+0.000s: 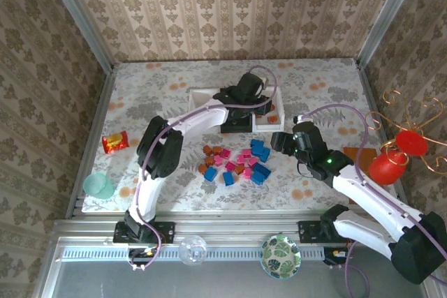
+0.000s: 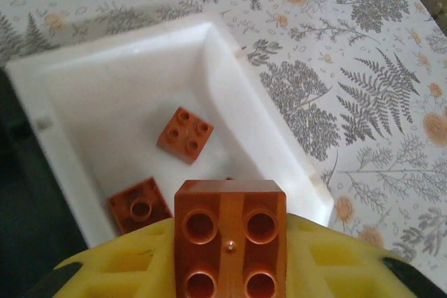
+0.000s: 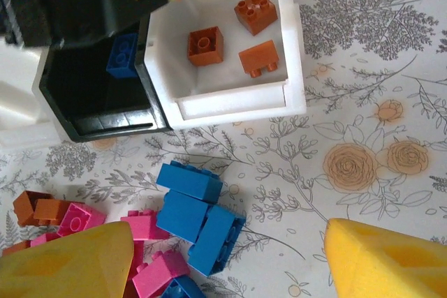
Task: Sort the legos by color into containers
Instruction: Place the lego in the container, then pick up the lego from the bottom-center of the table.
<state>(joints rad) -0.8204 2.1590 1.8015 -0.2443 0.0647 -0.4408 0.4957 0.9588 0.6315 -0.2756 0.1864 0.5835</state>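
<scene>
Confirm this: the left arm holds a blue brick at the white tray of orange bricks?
No: the held brick is orange-brown, not blue, as the left wrist view shows. It is at the white tray of orange bricks.

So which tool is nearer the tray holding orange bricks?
Left. The left tool hangs over that tray, gripping an orange brick; the right tool is short of it, above the loose pile.

A staged robot test booth, probably in a lab rather than a home. Damask wallpaper panels (image 1: 230, 5) close three sides between bare aluminium posts (image 1: 78, 19). The table (image 1: 160, 82) has a floral print, and the arm bases (image 1: 143, 232) are bolted to a metal rail (image 1: 237, 230) along its near edge.
</scene>
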